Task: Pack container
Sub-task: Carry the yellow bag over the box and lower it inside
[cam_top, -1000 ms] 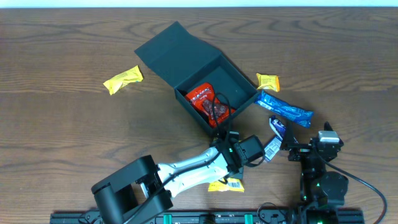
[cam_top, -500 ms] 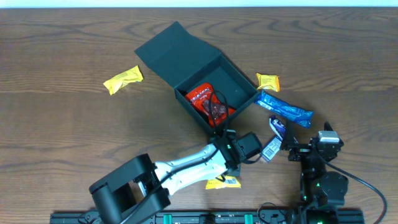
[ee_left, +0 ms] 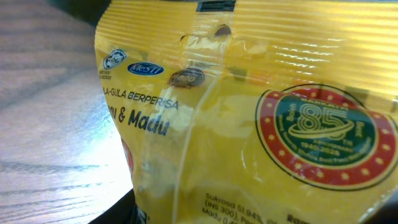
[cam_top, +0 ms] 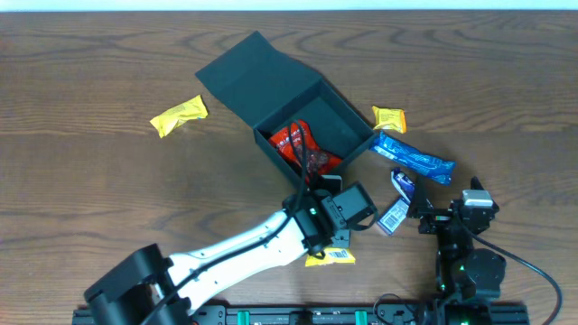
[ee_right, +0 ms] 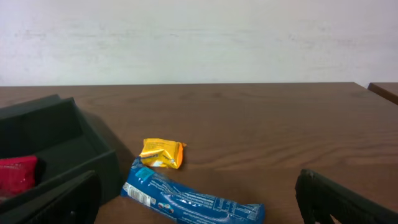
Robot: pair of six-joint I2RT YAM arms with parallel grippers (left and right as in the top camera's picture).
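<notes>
The square, shallow, dark teal-black matte cardboard container (cam_top: 312,113) is seen on the brown wood-grain worktop (cam_top: 81,199), just beyond the left claw (cam_top: 346,208), whose black body is placed at the box's nearest corner. Whether the two touch cannot be told. From the right claw (ee_right: 198,190) the box is set off to the left and farther away, and its dark side wall, open inside and part of the red packet are caught at the left edge of the right wrist view.

The box is turned diagonally, with one corner pointed toward the robot. Its hinged flap lid (cam_top: 244,72) is thrown open to the far left, so box and lid together are stretched along a line from far left to near right. A glossy, crinkled red packet (cam_top: 301,147) is contained in the near part of the tray.

The right claw's fingers are spread wide, with nothing between them. The left claw's fingers are hidden: the left wrist view is filled by a shiny yellow plastic packet (ee_left: 261,118) printed with a red-and-gold round seal, and from overhead its barcoded edge (cam_top: 330,258) is seen jutting from under that wrist. Whether it is pinched cannot be told.

To the right of the box are laid a small crumpled yellow packet (cam_top: 389,118), a long blue foil packet (cam_top: 414,158) and a small blue-and-white packet (cam_top: 397,200). A twisted yellow wrapper (cam_top: 179,116) is laid to the left, well apart.
</notes>
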